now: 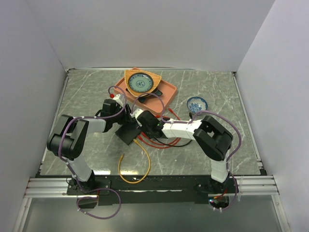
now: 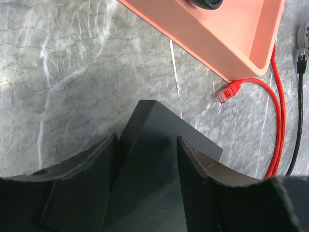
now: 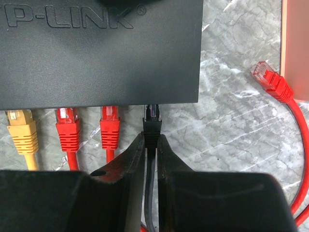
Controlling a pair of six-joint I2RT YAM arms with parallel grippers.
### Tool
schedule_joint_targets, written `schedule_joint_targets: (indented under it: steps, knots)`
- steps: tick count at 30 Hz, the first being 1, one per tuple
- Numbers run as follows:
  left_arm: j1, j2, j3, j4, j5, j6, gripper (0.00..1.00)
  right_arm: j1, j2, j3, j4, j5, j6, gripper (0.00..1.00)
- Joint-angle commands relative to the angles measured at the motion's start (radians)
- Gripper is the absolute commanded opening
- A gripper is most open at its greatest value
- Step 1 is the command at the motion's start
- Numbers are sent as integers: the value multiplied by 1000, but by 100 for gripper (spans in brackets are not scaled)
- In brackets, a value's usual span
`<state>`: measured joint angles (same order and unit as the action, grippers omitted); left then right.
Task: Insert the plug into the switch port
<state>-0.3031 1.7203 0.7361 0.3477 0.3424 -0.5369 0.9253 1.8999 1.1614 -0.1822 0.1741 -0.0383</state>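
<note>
In the right wrist view the flat black switch (image 3: pixel 101 53) fills the top, its row of ports along the near edge. One yellow plug (image 3: pixel 21 130) and two red plugs (image 3: pixel 67 128) sit in that edge. My right gripper (image 3: pixel 151 137) is shut on a black plug (image 3: pixel 152 121) whose clear tip touches the edge just right of them; the switch port itself is hidden under the box's rim. My left gripper (image 2: pixel 145 159) is open, its fingers (image 2: pixel 96 183) astride the switch (image 2: pixel 149 145) at a corner. From above, both grippers meet at the switch (image 1: pixel 129 134).
An orange tray (image 1: pixel 164 92) with a patterned dish (image 1: pixel 140 83) stands behind the switch, and a small blue bowl (image 1: pixel 197 103) sits to its right. A loose red plug (image 3: pixel 270 79) lies by the tray's corner. A yellow cable (image 1: pixel 140 166) loops toward the near edge.
</note>
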Motion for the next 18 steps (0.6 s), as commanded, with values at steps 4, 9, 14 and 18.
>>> schedule_joint_targets:
  steps: [4, 9, 14, 18]
  knots:
    - [-25, 47, 9, -53, 128, -6, 56, 1, 27, 35, 98, -28, 35, 0]
    - [-25, 48, 8, -53, 136, -2, 55, -3, 30, 47, 115, -42, 37, 0]
    - [-25, 42, 8, -58, 141, 5, 55, -11, 11, 35, 157, -68, 37, 0]
    - [-25, 48, 13, -64, 148, 8, 52, -20, 4, 35, 176, -88, 35, 0]
